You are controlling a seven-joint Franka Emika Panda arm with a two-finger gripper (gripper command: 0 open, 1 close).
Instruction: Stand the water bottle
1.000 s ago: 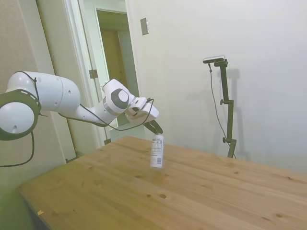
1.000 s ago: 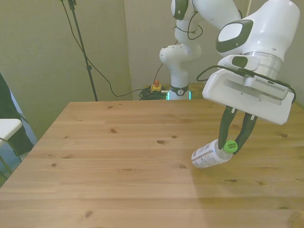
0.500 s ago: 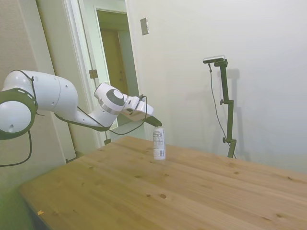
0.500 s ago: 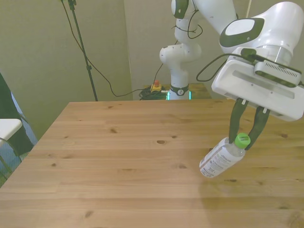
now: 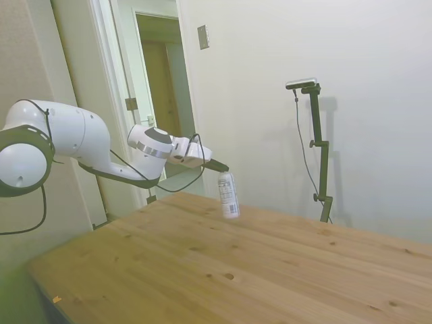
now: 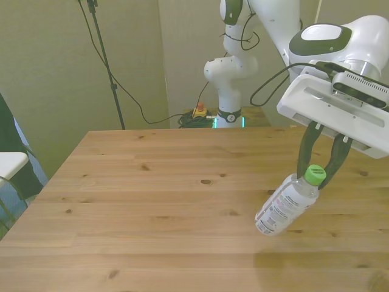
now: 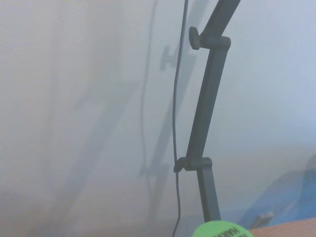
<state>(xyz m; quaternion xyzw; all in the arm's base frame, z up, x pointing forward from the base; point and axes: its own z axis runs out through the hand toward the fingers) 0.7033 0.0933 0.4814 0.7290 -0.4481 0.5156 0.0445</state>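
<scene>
Water bottle (image 6: 284,207) hangs by its neck, green cap (image 6: 315,174) uppermost, body tilted down toward the front view's left. Side view: bottle (image 5: 229,194) near upright, leaning a little; whether its base touches the wooden table (image 6: 152,207) cannot be told. It sits over the table's right part in the front view. Gripper (image 6: 322,172) clamped on the bottle just under the cap, fingers either side. Wrist view catches only the cap's edge (image 7: 222,230).
</scene>
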